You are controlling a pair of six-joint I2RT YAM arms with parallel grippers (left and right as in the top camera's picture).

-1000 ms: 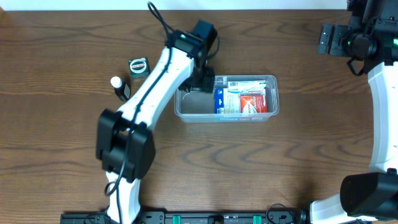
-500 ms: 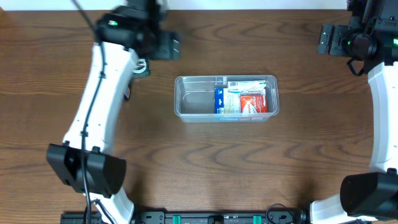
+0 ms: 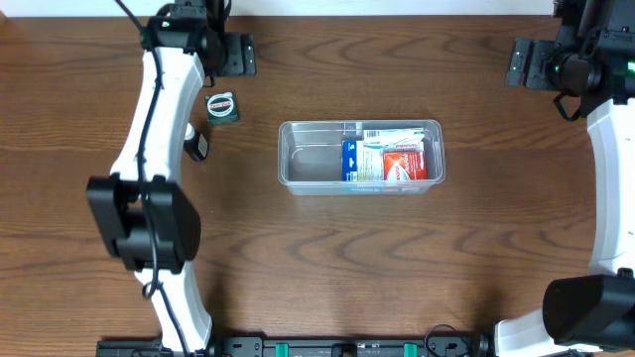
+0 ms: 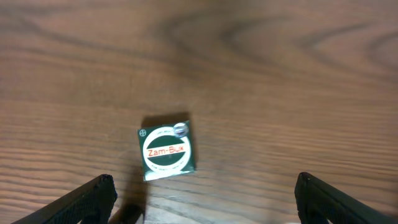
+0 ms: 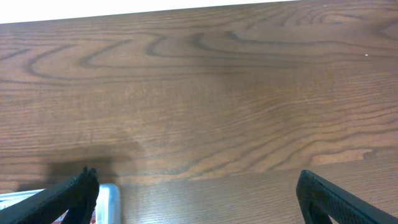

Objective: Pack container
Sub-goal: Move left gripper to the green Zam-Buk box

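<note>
While the container (image 3: pixel 300 167) is sitting mid-way across the table (image 3: pixel 397 268), boxes (image 3: pixel 392 159) in its right half, the left gripper (image 4: pixel 205 186) is hovering spread wide, empty, over a small green box (image 4: pixel 167 153); the right gripper (image 5: pixel 198 183) is gaping, holding nothing.

Clear rectangular container (image 3: pixel 313 164), upright, long axis left-right; boxes (image 3: pixel 395 159) packed in right half, left half bare.

The table (image 3: pixel 397 268) is showing warm brown wood with darker wavy grain. The container (image 3: pixel 312 165) is looking clear, with a blue packet (image 3: pixel 350 162) and a red-and-white packet (image 3: pixel 405 162) showing through. The small box (image 4: pixel 167 152) is wearing dark green with a white disc and red lettering. The bottle (image 3: pixel 197 147) is showing dark under a white cap (image 3: pixel 185 131).
</note>
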